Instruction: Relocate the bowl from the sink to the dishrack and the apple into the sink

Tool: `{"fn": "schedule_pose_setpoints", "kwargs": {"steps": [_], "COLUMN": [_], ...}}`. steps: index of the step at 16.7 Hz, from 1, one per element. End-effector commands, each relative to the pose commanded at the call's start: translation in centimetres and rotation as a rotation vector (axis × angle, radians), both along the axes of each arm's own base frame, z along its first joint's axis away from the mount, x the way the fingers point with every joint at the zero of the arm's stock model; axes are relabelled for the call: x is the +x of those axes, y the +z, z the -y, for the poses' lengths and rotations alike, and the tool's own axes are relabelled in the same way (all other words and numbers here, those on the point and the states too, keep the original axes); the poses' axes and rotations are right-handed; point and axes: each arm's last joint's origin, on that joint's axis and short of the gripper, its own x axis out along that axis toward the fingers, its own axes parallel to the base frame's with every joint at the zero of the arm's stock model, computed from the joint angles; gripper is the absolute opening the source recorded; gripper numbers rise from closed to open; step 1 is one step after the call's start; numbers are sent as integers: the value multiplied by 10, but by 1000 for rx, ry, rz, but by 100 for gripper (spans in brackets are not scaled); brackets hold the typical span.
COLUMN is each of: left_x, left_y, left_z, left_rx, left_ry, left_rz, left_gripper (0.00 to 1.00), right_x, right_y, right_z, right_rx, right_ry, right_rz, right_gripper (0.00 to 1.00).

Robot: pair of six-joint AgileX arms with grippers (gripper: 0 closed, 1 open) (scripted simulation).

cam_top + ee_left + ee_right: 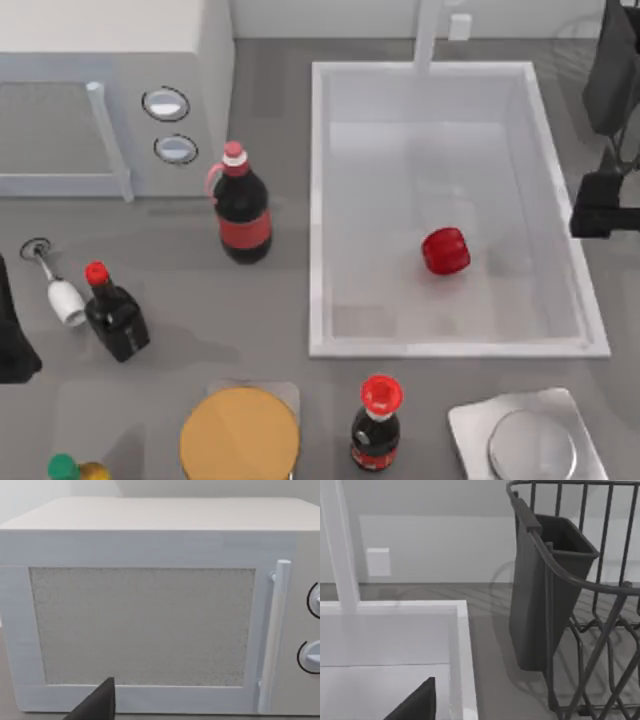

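The red apple [445, 250] lies on the floor of the white sink [316, 200], near its middle. The bowl is out of view. The dark wire dishrack [580, 585] with its grey cutlery caddy [612, 62] stands just beyond the sink's right rim [462, 645], at the table's back right. My right gripper [598, 215] hangs over the sink's right rim, apart from the apple. At the table's left edge my left gripper [12, 345] is parked, facing the microwave [145, 620].
A white faucet post [428, 35] rises behind the sink. Left of the sink stand a cola bottle [243, 205], a dark sauce bottle [115, 312] and a tipped wine glass [60, 290]. Along the front are a tan disc [240, 435], another cola bottle [377, 425] and a silver scale [530, 440].
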Motion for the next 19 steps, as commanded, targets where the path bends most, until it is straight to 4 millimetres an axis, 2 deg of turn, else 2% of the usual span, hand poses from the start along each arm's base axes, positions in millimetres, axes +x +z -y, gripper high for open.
{"fn": "schedule_pose_setpoints", "kwargs": {"steps": [2,4,7,9,14,19], "left_x": [0,0,0,0,0,0], "left_y": [0,0,0,0,0,0], "left_z": [0,0,0,0,0,0], "left_rx": [0,0,0,0,0,0], "left_ry": [0,0,0,0,0,0], "left_rz": [0,0,0,0,0,0], "left_gripper": [100,100,100,100,100,100], "right_x": [-27,-57,-94,-111,-132,-136], "right_y": [16,24,22,16,9,10], "right_z": [23,41,55,59,61,60], "right_rx": [10,18,28,32,36,36], "right_ry": [-9,-10,4,23,79,100], "right_rz": [2,12,30,44,111,150], "right_gripper": [100,100,100,100,100,100]}}
